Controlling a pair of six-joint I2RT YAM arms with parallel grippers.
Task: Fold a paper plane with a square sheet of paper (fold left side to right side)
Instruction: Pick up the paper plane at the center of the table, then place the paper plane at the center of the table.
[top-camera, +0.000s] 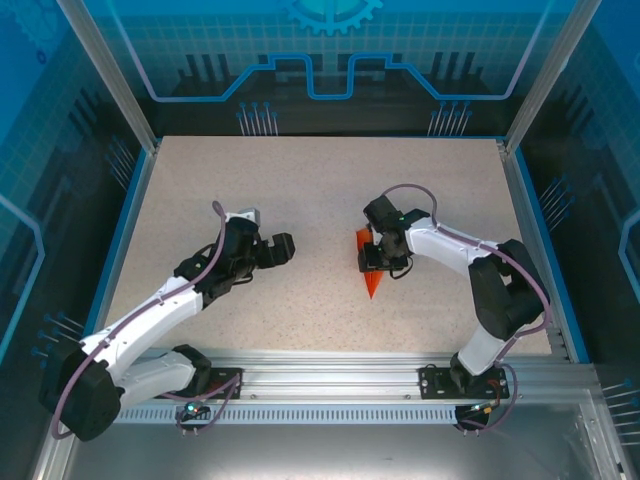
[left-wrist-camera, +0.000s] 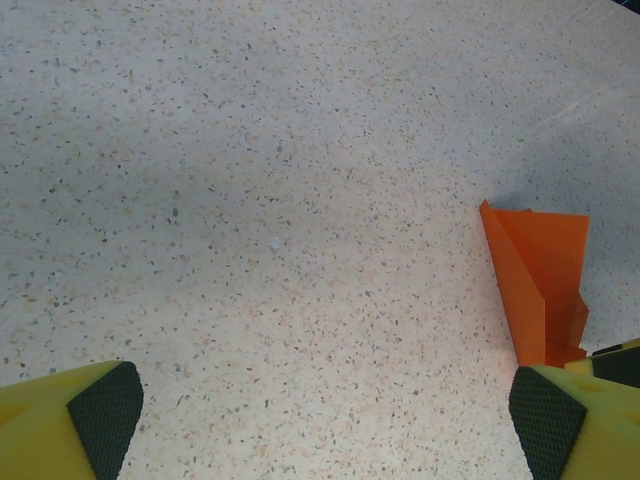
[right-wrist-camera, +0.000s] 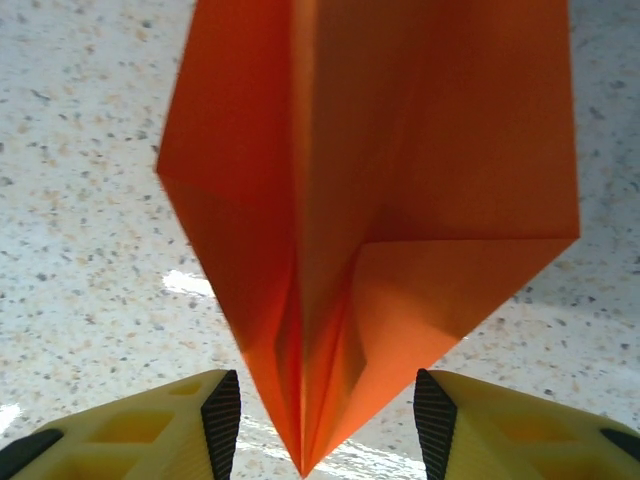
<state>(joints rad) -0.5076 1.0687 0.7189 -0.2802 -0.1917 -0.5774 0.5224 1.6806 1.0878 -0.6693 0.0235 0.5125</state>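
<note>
Paper plane (top-camera: 372, 282) is lying on the speckled counter (top-camera: 300, 180), a bit right of the middle, with its sharp nose pointing back toward the arm bases on the near rail. It's bright orange-red, dart-shaped, with a clear centre crease in the right wrist view (right-wrist-camera: 400, 150). The right gripper (top-camera: 372, 262) hangs right over it. Close up (right-wrist-camera: 325, 400), the jaws sit either side of the nose with a sliver of counter showing between each black pad and the paper, so they're parted and not pinching anything. Can't tell if the gripper touches the sheet at all. The left gripper (top-camera: 283, 248) is off to the left, clear of the plane, jaws spread wide with just bare counter between them (left-wrist-camera: 325, 420). Its camera catches the plane (left-wrist-camera: 535, 280) at the right, just beside one pad. Further back the counter runs to a blue panel wall (top-camera: 330, 60).
</note>
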